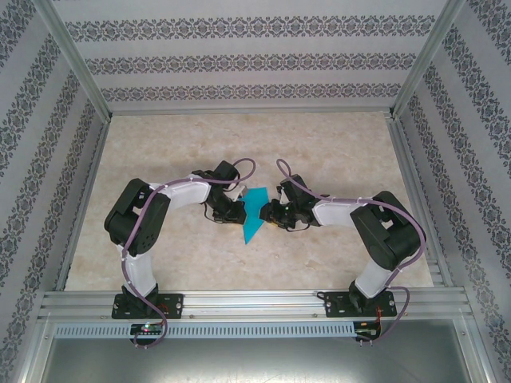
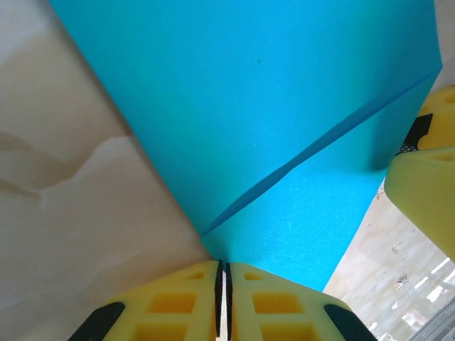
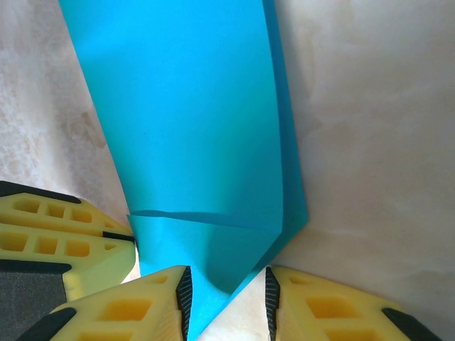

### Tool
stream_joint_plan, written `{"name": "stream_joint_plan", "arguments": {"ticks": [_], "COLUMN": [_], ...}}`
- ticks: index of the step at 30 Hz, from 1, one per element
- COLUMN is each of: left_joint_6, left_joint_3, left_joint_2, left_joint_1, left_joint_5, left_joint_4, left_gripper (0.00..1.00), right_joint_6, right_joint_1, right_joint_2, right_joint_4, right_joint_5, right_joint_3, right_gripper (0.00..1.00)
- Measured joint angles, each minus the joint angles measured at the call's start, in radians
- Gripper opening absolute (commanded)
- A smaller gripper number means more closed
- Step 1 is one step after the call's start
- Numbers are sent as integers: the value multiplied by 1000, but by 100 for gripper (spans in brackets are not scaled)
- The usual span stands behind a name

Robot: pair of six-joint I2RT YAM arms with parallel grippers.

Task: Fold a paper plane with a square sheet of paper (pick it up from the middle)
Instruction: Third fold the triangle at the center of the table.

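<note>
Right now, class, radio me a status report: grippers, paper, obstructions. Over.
Left gripper pinched shut on paper edge. Right gripper open, straddling folded corner. Paper creased, partly folded. Grippers crowd each other.

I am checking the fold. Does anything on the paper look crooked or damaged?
Slightly. On the teal paper the folded layers do not line up: a narrow strip sticks out along one long edge, and a crosswise crease lies near the right gripper.

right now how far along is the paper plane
Done: the paper is creased into a narrower pointed shape, fold lines showing. In hand: the left gripper is shut on one edge, the right gripper open around a folded corner. Left: probably more folds, since it isn't a slim dart yet.
</note>
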Motion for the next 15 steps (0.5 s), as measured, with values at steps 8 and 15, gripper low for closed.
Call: {"name": "stream_joint_plan", "arguments": {"ticks": [8,15], "left_joint_6": [0,0], "left_joint_3": [0,0], "left_joint_2": [3,8], "left_joint_1": [0,0], "left_joint_5": [0,0], "left_joint_4": [0,1], "left_gripper": [14,14], "right_joint_6": [2,10], "right_joint_1": [0,8], "right_joint_2": [0,-1], "right_joint_4": [0,39], "right_joint_5": [0,-11], "right_joint_3": [0,0], "right_gripper": [34,33]}}
